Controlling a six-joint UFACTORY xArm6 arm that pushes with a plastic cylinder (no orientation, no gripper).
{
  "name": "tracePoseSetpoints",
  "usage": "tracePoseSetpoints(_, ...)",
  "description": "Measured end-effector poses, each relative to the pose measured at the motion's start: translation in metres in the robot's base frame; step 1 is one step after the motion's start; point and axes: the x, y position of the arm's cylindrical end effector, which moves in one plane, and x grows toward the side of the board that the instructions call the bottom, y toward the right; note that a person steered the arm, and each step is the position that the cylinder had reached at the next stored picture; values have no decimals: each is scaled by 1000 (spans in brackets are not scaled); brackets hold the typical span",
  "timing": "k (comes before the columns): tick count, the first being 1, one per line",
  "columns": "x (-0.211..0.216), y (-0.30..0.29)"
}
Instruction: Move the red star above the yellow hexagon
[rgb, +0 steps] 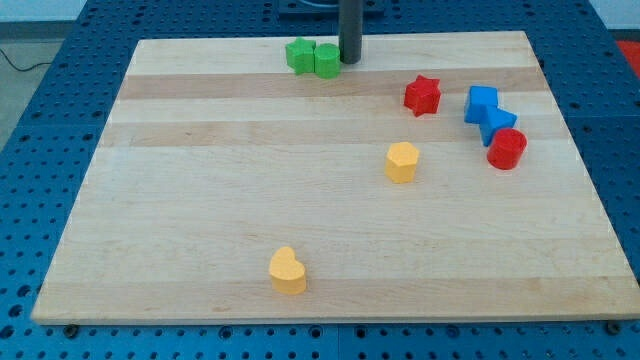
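Observation:
The red star (422, 95) lies on the wooden board at the upper right. The yellow hexagon (402, 162) lies below it and slightly to its left, near the board's middle right, with a clear gap between them. My tip (350, 60) stands near the board's top edge, just right of two green blocks (313, 57). It is up and to the left of the red star and not touching it.
Two blue blocks (490, 113) sit touching each other right of the red star, with a red cylinder (507, 149) against them below. A yellow heart-like block (288, 270) lies near the view's bottom. The board (180, 200) rests on a blue perforated table.

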Motion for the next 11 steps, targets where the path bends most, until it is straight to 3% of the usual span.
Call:
tracePoseSetpoints(1, 28, 23)
tracePoseSetpoints(3, 108, -19)
tracePoseSetpoints(5, 164, 77)
tracePoseSetpoints(6, 165, 125)
tracePoseSetpoints(7, 137, 139)
tracePoseSetpoints(9, 52, 86)
tracePoseSetpoints(10, 35, 64)
tracePoseSetpoints(11, 52, 70)
